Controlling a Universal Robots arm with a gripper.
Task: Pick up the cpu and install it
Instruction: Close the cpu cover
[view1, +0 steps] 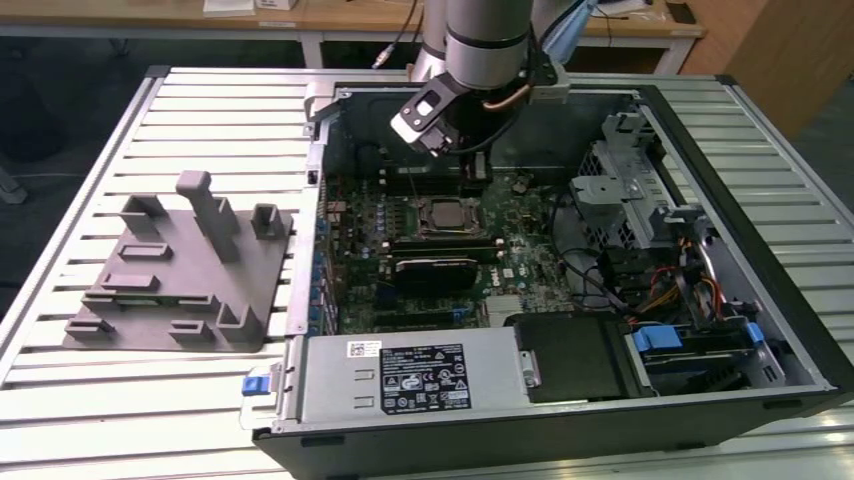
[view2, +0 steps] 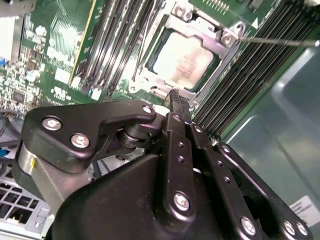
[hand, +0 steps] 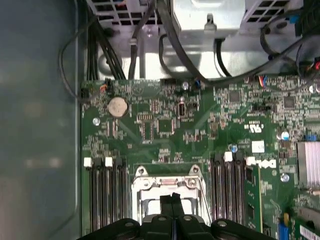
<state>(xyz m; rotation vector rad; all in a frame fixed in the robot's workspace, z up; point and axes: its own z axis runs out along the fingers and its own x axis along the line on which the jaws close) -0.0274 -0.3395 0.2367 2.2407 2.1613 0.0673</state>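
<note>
While the gripper (view2: 177, 95) hovers pinched, the silvery square cpu (view2: 182, 62) lies flat.

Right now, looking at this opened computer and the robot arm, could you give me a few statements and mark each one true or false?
1. The silvery chip sits in its socket on the green board. True.
2. The gripper is carrying the chip. False: its fingers are shut with nothing between them, over the socket.
3. The grey fixture stands inside the computer case. False: it rests on the slatted table, on the exterior view's left of the case.
4. A round silver battery sits on the board. True.
5. The case is closed by a side panel. False: it lies open, with the board facing up.
</note>
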